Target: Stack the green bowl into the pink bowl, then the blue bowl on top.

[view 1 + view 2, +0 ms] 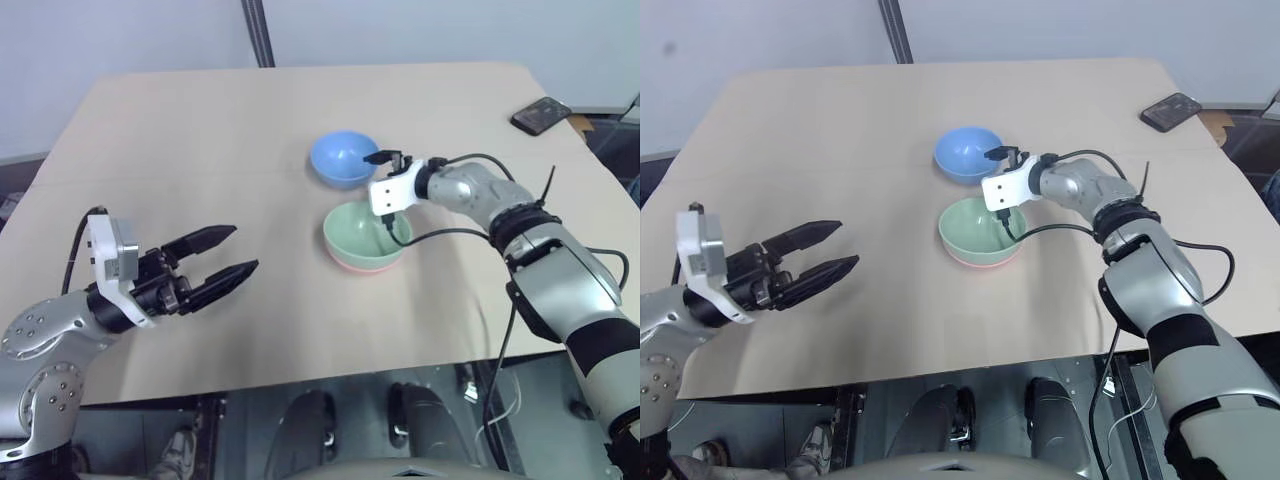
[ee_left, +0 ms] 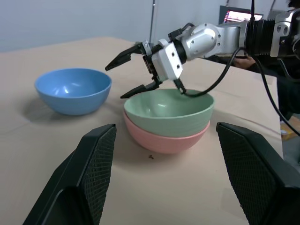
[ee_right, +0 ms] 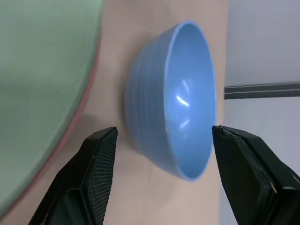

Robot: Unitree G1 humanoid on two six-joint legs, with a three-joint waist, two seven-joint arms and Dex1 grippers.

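Hovering just short of the blue bowl [image 2: 73, 90], spread, empty right fingers [image 2: 124, 59]

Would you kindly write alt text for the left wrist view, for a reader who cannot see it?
The green bowl sits nested in the pink bowl on a tan table, with the right gripper open above its rim. The blue bowl stands apart beside them, empty.

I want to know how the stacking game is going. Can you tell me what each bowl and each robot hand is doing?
green bowl: upright, nested inside the pink one.
pink bowl: upright on the table, holding the green one.
blue bowl: upright, alone, not stacked yet.
right gripper: open, empty, pointing at the blue bowl.
left gripper: open, empty, off to the side.
phone: lying flat.
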